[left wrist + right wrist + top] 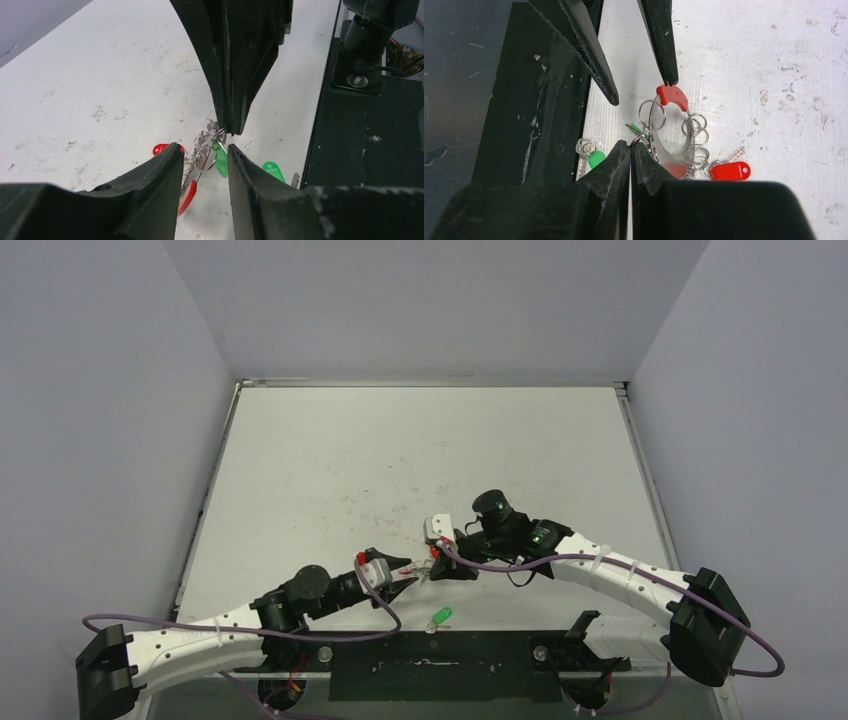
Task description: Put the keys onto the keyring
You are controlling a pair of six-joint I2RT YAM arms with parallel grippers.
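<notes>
Keyring (672, 96) sits between your two grippers, close to the table's (420, 440) near edge, with wide tabletop beyond. Its loop runs lengthwise from gripper to gripper. Left gripper (204, 149) is parted; right gripper (630, 145) pinches a small wire ring (219, 133). One green key (219, 160) hangs there; the second key (438, 617) lies apart. You cannot sort the tangled rings.

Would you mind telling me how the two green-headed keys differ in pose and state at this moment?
The first key dangles from a small ring pinched in the shut right gripper, between the fingers of the open left gripper. The second key lies flat on the table, untouched. The first key is right by the keyring, while the second key lies apart, near the black strip. Both have bright green heads.
</notes>
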